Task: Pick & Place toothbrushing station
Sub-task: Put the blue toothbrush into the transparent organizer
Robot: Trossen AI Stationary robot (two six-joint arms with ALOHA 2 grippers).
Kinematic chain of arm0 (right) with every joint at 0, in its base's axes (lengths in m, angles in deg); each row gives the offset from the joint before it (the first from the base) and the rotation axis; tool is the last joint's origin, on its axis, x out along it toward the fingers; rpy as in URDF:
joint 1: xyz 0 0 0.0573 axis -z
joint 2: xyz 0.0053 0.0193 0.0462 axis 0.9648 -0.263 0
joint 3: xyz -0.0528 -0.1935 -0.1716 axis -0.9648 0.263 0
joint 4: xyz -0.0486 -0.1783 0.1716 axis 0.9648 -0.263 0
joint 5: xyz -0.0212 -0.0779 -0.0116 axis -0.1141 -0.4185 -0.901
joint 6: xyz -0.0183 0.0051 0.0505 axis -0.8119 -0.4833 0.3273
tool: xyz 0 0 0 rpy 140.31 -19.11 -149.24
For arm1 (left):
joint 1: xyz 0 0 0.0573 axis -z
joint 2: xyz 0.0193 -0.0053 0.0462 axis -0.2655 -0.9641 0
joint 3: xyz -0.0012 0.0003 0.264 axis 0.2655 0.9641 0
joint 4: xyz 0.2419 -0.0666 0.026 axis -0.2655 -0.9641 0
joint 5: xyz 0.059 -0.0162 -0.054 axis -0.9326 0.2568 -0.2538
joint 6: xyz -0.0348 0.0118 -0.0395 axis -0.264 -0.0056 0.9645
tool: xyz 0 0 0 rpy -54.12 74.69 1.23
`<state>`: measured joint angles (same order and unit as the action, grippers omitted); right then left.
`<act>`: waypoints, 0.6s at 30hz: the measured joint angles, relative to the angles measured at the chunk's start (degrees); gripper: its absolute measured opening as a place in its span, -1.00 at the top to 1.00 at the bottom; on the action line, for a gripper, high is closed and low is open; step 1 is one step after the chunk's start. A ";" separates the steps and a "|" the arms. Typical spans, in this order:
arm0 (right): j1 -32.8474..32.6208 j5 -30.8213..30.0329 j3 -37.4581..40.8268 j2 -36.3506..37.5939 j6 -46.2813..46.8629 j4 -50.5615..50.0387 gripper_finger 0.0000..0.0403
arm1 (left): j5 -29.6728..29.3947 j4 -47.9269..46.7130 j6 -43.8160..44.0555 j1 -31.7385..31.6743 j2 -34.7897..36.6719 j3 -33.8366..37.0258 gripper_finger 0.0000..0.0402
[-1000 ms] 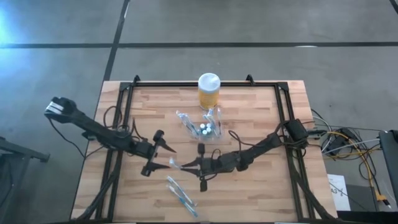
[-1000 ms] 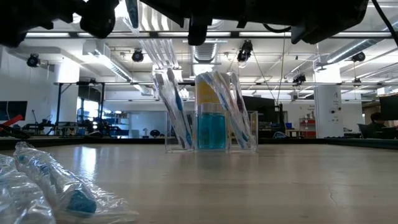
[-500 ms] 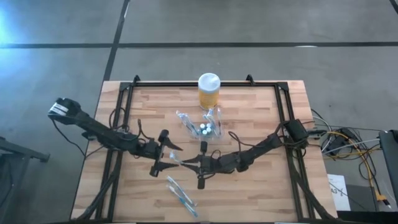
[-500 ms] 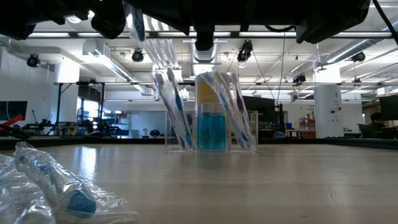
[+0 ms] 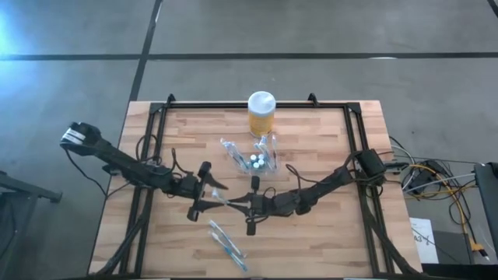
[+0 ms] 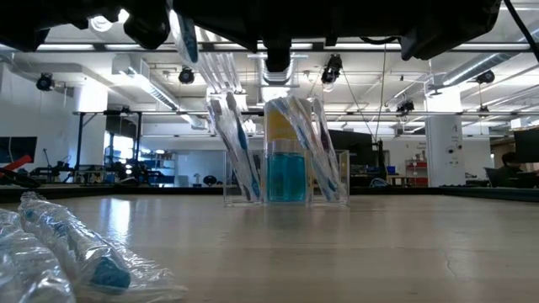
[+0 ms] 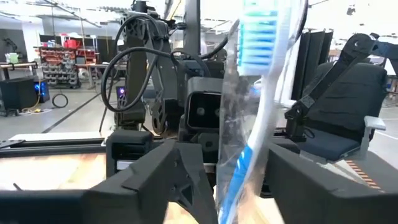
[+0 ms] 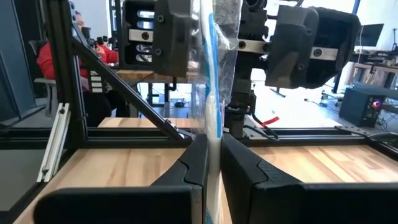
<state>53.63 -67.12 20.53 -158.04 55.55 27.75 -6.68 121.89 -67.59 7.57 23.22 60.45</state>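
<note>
The toothbrushing station [image 5: 262,161], a clear holder with brushes and a blue cup in it [image 6: 286,160], stands on the table's middle. Nearer the front, my right gripper [image 5: 236,204] is shut on a plastic-wrapped blue-and-white toothbrush [image 7: 258,93] held above the table. My left gripper [image 5: 204,190] faces it from the left, open, with a finger on either side of the wrapped brush [image 8: 211,74]. Whether its fingers touch the wrapper I cannot tell. My right gripper pinches the wrapped toothbrush between its two fingers [image 8: 200,163], on the wrapper around the handle [image 8: 212,134]. The fingers come level from the table's right and lie across the brush. The brush stands roughly upright, bristles up, clear of the table.
A yellow jar with a white lid [image 5: 261,113] stands at the far edge behind the station. Two more wrapped toothbrushes lie near the front edge [image 6: 76,252]. A black frame [image 5: 156,132] rims the table.
My left gripper has moved toward the table's right, up to the toothbrush held by my right gripper, and its fingers now stand around the wrapped brush. My right gripper and the brush have stayed in place.
</note>
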 joint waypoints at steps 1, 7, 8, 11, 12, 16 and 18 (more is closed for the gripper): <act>0.00 0.00 0.00 0.00 0.02 -0.01 0.88 | 0.01 0.03 0.02 0.00 -0.11 0.00 -0.12; 0.00 0.21 0.02 -0.01 0.98 -0.33 0.88 | 2.17 -0.08 -1.00 0.00 -0.95 -0.37 0.48; 0.01 0.38 0.02 -0.01 2.38 -0.71 0.88 | 2.81 -0.08 -1.10 0.00 -0.97 -0.39 0.60; 0.01 0.17 0.02 -0.02 6.12 -1.47 0.85 | 3.83 -0.43 -2.07 -0.06 -0.93 -0.42 0.88; 0.00 0.18 0.02 -0.02 6.41 -1.48 0.83 | 3.99 -0.41 -2.45 -0.09 -0.85 -0.42 0.88; -0.35 0.22 0.02 -0.02 6.23 -1.83 0.65 | 4.43 -1.98 -2.77 -0.02 1.10 -0.01 0.84; -0.57 -0.01 0.07 -0.02 6.23 -2.08 0.54 | 4.76 -4.15 -2.74 0.00 3.28 0.28 0.86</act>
<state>53.06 -67.13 20.59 -158.06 61.78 25.67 -1.92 117.74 -70.33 7.57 26.49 60.73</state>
